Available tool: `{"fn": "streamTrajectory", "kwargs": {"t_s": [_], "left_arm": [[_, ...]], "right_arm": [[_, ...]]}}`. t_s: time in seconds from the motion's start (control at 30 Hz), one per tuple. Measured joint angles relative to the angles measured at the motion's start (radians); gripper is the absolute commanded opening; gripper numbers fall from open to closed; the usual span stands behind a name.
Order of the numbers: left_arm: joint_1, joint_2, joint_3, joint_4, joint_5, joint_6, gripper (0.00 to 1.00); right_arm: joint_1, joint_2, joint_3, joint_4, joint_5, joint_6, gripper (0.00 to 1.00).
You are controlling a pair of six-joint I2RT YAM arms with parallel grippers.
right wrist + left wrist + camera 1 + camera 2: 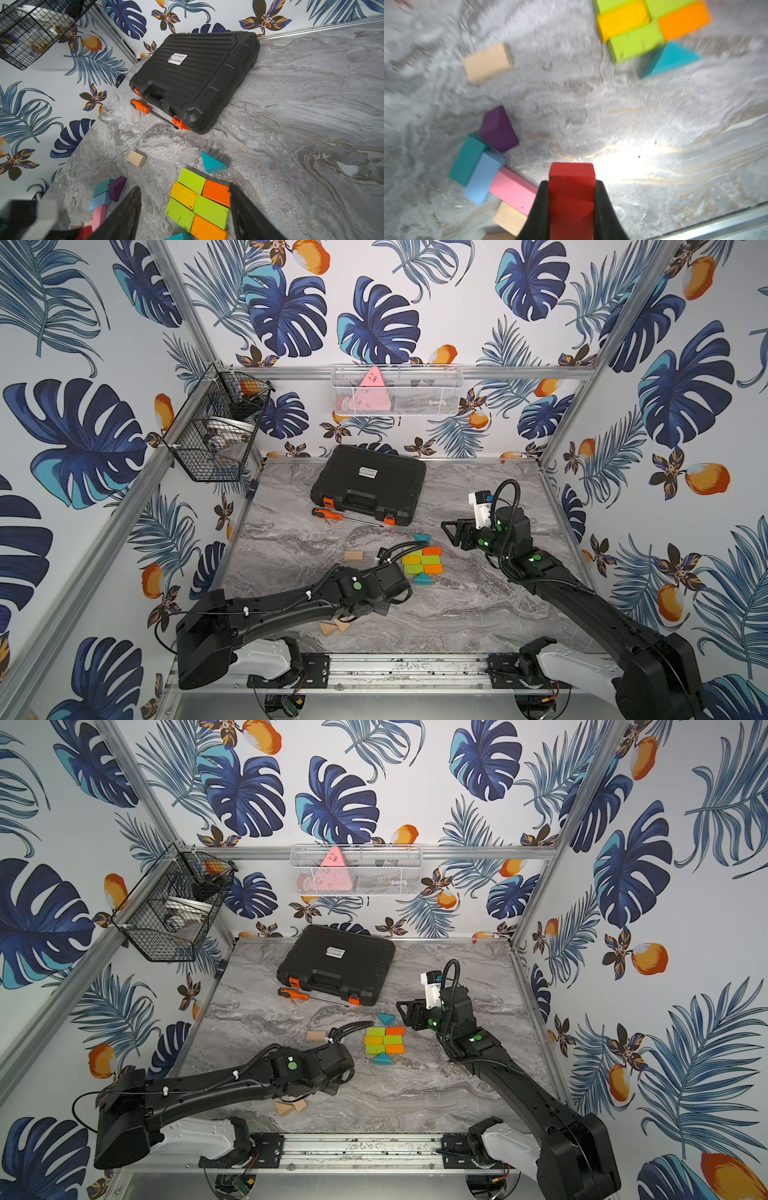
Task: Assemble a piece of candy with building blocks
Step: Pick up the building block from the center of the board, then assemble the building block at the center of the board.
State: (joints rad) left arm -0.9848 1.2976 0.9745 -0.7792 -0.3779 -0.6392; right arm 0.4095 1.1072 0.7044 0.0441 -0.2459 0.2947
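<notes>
My left gripper [572,182] is shut on a red block [571,172], held a little above the marble table; in both top views the arm's wrist hides its jaws. Beside it lie loose purple [498,129], teal [467,160], blue [481,178], pink [512,190] and plain wood [486,61] building blocks. Green, yellow and orange bricks form a tight rectangle [422,562] [384,1040], with a teal wedge [422,537] beyond it and another [423,578] touching its near end. My right gripper [184,188] hovers open well above the table, to the right of that rectangle, empty.
A black tool case [370,483] lies at the back, an orange-handled screwdriver [332,515] in front of it. Wood wedges [332,627] sit near the front rail [407,672]. A black wire basket [216,427] and a white mesh basket [395,389] hang on the walls.
</notes>
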Motion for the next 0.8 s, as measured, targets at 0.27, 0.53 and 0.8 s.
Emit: {"fn": "streamTrajectory", "kwargs": {"t_s": [0.27,0.53,0.8], "left_arm": [[0.242,0.027,0.190,-0.016,0.039,0.435,0.00],[0.310,0.079,0.095,0.171,0.170,0.887,0.00],[0.435,0.332,0.237,0.173,0.473,1.238,0.00]], "right_arm": [[-0.001,-0.048,-0.042,0.001,0.015,0.005,0.69],[0.000,-0.078,-0.066,0.004,0.003,0.022,0.69],[0.001,-0.080,-0.090,0.014,-0.003,0.037,0.69]]}}
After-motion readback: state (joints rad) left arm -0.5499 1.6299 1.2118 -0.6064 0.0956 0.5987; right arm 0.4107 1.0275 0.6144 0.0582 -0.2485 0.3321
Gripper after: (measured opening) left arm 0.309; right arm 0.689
